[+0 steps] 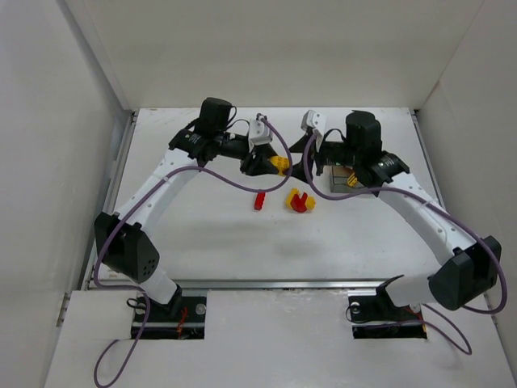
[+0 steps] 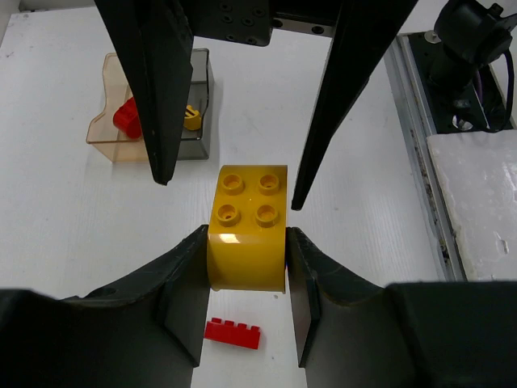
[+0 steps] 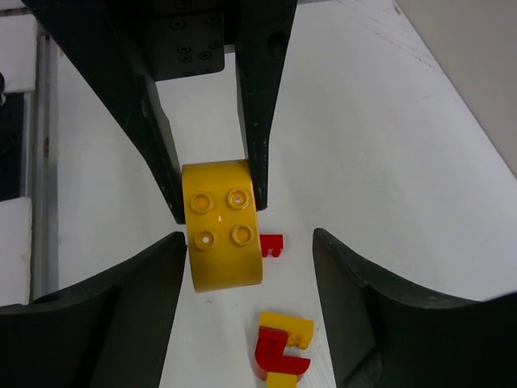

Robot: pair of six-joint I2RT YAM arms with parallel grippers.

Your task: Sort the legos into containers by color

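My left gripper [image 1: 269, 166] is shut on a large yellow lego [image 1: 280, 164] and holds it above the table; the lego sits in the middle of the left wrist view [image 2: 246, 230]. My right gripper [image 1: 307, 168] is open and faces it, with fingers [image 2: 157, 105] either side of the lego's far end. In the right wrist view the lego [image 3: 222, 234] sits close to my left-hand finger [image 3: 145, 291]. A small red lego [image 1: 259, 200] and a red-and-yellow clump [image 1: 300, 201] lie on the table below. The containers [image 2: 113, 133] hold one red and one yellow lego.
The two tubs [image 1: 343, 176] stand under the right arm at the back right. White walls close in the table on three sides. A metal rail [image 2: 420, 162] runs along the table's left edge.
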